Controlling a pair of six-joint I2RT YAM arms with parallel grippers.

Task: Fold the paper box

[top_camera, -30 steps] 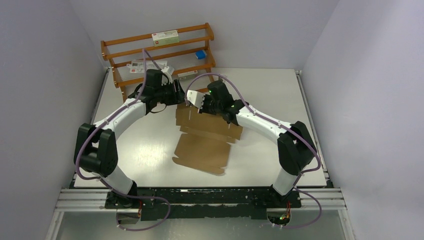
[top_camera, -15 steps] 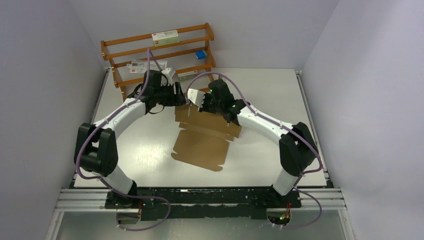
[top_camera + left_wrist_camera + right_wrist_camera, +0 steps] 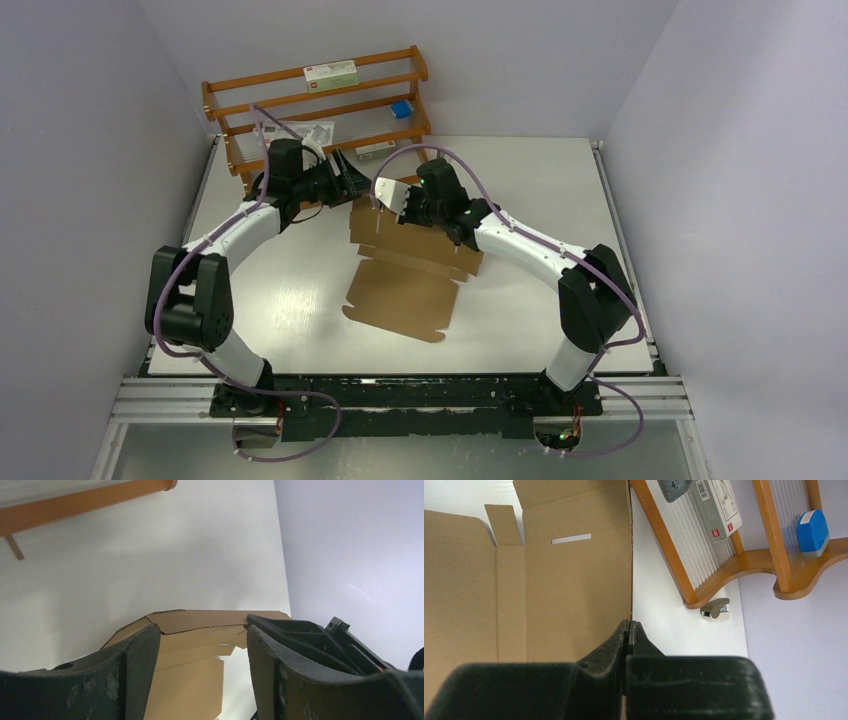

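The paper box [image 3: 400,295] is a brown die-cut cardboard sheet lying in the middle of the table, its far panel lifted. In the right wrist view the paper box [image 3: 549,580] shows a flap, a tab and a slot. My right gripper [image 3: 398,207] is shut on the edge of that raised far panel, and the right gripper [image 3: 629,626] pinches the cardboard between closed fingers. My left gripper [image 3: 348,178] stands open just left of the panel. Nothing sits between the left gripper [image 3: 202,632] fingers; the paper box [image 3: 200,622] lies beyond them.
A wooden rack [image 3: 320,110] stands at the back left, close behind both grippers. It carries a white red-labelled carton [image 3: 330,72] and a small blue box [image 3: 401,108]. A small grey object [image 3: 715,608] lies on the table by the rack's foot.
My left gripper has opened wider and risen slightly, still beside the cardboard. The right gripper keeps its hold on the raised panel, and the sheet has barely shifted.
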